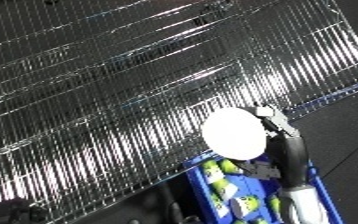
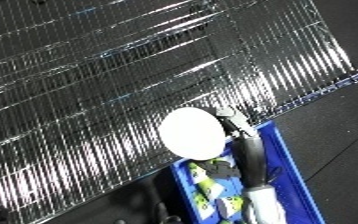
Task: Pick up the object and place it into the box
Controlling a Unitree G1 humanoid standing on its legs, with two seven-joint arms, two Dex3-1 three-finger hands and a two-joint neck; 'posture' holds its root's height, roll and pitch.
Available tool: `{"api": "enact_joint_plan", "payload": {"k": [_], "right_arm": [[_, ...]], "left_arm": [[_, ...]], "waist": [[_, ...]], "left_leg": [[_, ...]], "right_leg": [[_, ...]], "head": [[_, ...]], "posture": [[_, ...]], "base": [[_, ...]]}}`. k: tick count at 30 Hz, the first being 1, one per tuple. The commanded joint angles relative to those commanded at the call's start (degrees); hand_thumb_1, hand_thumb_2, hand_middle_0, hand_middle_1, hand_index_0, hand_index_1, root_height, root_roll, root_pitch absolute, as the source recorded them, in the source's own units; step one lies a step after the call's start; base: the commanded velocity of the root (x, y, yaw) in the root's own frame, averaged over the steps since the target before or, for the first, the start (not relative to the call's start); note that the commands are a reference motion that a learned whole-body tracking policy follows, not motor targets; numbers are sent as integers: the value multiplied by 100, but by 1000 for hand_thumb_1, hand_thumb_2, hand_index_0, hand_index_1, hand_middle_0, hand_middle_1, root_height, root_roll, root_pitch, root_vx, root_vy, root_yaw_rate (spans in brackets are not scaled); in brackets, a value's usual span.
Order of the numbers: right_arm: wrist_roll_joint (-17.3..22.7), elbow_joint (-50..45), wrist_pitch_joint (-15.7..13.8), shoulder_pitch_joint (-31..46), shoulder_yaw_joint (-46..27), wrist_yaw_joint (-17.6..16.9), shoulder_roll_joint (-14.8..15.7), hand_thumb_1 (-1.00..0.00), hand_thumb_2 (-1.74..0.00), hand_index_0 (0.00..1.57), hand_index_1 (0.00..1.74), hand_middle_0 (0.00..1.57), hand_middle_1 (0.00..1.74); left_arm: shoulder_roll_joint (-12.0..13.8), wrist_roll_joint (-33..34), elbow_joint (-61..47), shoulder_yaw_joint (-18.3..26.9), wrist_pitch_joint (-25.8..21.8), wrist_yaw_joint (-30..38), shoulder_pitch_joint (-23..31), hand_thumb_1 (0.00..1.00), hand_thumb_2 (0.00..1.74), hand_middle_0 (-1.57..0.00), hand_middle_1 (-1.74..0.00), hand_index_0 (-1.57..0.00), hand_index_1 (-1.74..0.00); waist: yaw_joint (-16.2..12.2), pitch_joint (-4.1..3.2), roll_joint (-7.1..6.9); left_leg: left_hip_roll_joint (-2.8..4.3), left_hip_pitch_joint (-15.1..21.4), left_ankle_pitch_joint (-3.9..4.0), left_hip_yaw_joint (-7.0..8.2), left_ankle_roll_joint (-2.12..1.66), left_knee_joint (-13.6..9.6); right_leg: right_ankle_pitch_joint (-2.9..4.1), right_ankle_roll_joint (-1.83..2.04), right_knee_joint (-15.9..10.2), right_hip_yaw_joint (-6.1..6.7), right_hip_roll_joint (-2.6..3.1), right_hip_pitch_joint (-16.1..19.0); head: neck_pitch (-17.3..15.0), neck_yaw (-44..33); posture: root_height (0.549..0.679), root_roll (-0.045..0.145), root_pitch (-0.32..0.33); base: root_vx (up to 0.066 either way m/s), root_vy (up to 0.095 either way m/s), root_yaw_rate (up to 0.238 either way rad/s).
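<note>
Right hand [image 1: 278,125] pinches a white disc [image 1: 234,137] by its edge, just above the blue bin [image 2: 288,165] of packets beneath the forearm. Behind stands the wire shelf [image 1: 113,75]. Released off-centre, I reckon the disc clips the rim and rolls out.

We see a chrome wire shelf [image 1: 113,100] filling the view from nine to two o'clock; its front edge meets the dark floor [image 1: 353,130].
</note>
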Motion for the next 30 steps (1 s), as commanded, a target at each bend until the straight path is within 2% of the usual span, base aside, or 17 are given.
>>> {"api": "enact_joint_plan", "payload": {"k": [5, 10, 13, 20, 30], "right_arm": [[-111, -120, -117, 367, -154, -324, -41, -750, -1305, 1178, 1305, 1178, 1305], [-122, -68, -334, 740, -410, -452, -161, -750, -1305, 1178, 1305, 1178, 1305], [-56, -1, -439, 893, -547, -476, -243, -750, -1305, 1178, 1305, 1178, 1305], [304, 160, -614, 1204, -734, -412, -310, -750, -1305, 1178, 1305, 1178, 1305], [571, 516, -909, 1316, -738, -182, -295, -250, -435, 393, 435, 393, 435]], "left_arm": [[2, -79, -33, 123, -88, 32, 69, 1000, 1740, -1570, -1740, -1570, -1740], [-55, -164, -4, 191, -266, 23, 165, 1000, 1740, -1570, -1740, -1570, -1740], [-117, -216, 44, 200, -383, 10, 187, 1000, 1740, -1570, -1740, -1570, -1740], [-240, -279, 159, 173, -571, 27, 164, 1000, 1740, -1570, -1740, -1570, -1740], [-365, -280, 339, 78, -681, 88, 38, 1000, 1740, -1570, -1740, -1570, -1740]], "waist": [[-177, 0, 12], [-393, 0, 56], [-515, 0, 113], [-753, 0, 227], [-884, 0, 296]], "left_leg": [[68, 82, -18, 88, 1, -123], [144, 149, -7, 211, -25, -243], [172, 208, 25, 282, -50, -348], [194, 278, 116, 390, -98, -546], [195, 298, 131, 446, -134, -594]], "right_leg": [[40, 8, -176, 91, 28, 78], [105, 13, -360, 209, 33, 116], [126, 10, -453, 271, 38, 133], [127, -7, -538, 366, 79, 105], [136, -22, -588, 411, 74, 62]], "head": [[231, 548], [479, 947], [577, 1094], [696, 1340], [692, 1443]], "posture": [[625, 50, 75], [630, 59, 87], [632, 64, 92], [634, 74, 108], [634, 85, 116]], "base": [[-57, 32, -264], [-58, 73, -250], [-45, 87, -190], [-43, 67, -115], [-34, 22, -39]]}}
